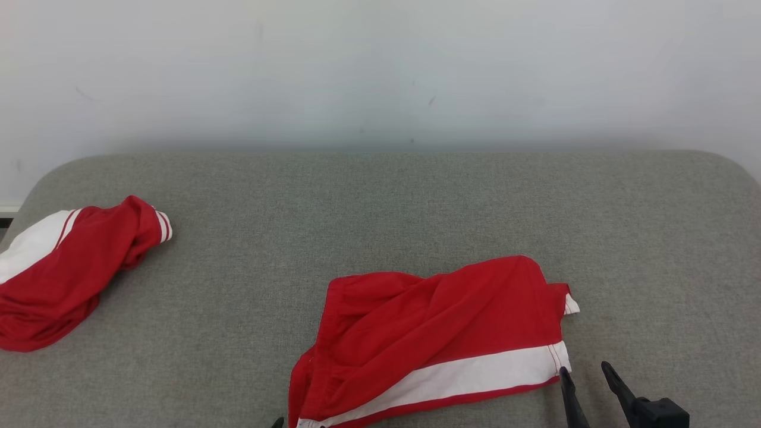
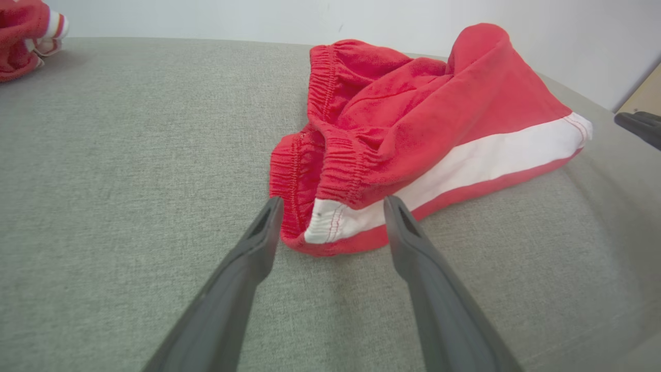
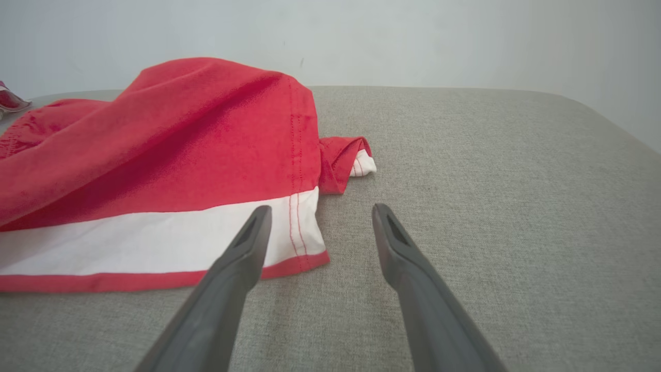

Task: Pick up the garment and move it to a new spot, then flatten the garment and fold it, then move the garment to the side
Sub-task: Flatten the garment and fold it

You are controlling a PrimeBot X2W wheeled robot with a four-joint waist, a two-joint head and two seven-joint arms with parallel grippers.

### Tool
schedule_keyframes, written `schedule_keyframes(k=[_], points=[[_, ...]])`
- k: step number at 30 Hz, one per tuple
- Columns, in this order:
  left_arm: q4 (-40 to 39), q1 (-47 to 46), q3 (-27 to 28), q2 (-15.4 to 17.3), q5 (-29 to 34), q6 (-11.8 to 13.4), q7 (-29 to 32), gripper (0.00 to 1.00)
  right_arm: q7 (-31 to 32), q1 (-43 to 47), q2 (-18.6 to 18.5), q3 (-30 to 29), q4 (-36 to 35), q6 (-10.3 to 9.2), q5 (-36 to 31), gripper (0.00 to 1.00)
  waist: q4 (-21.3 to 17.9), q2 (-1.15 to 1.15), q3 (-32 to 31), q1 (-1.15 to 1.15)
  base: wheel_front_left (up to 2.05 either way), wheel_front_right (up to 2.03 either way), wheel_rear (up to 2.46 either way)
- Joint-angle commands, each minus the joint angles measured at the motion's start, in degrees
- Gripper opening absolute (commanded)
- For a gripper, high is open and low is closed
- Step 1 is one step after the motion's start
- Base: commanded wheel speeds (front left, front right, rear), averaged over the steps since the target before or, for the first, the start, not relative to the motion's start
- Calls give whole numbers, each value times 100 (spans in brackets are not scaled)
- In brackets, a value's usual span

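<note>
A red garment with a white side stripe and an elastic waistband lies crumpled at the front middle of the grey padded surface. In the left wrist view my left gripper is open, its fingers on either side of the waistband corner, low over the surface. My right gripper is open just right of the garment's hem. In the right wrist view the right gripper has its left finger over the white-striped hem corner and its right finger over bare fabric.
A second red and white garment lies bunched at the surface's left edge, also seen in the left wrist view as the second garment. A pale wall rises behind. The surface has rounded far corners.
</note>
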Motion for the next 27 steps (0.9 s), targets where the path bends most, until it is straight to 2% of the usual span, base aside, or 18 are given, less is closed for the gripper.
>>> schedule_keyframes(k=[1,15,16,17,18,19,23,27], points=[[21,-90,-10,22,0,9,-15,100,-15,-62,-21,17,24,-13,31,100,9,0,13,0,0,0,0],[830,-793,-406,118,-305,9,-15,100,-15,-806,-55,389,1058,-13,122,100,26,0,283,0,0,0,0],[912,-845,-463,116,-354,8,-15,100,-15,-863,-62,422,1152,-13,145,40,35,0,303,0,0,0,0],[1002,-901,-523,120,-386,8,-15,86,-15,-930,-70,455,1208,-13,167,22,42,0,316,0,0,0,0],[1082,-962,-574,132,-427,8,-15,35,-15,-980,-76,479,1243,-13,189,0,48,0,326,0,0,0,0],[1117,-1016,-600,138,-477,8,-15,0,-15,-1006,-74,512,1290,-13,228,0,52,0,330,0,0,0,0],[1095,-1068,-655,174,-559,8,-15,0,-15,-1007,-96,576,1257,-13,271,0,54,0,291,0,0,0,0],[846,-834,-605,249,-627,8,-15,0,-15,-669,-140,694,907,-13,463,0,50,0,188,0,0,0,0]])
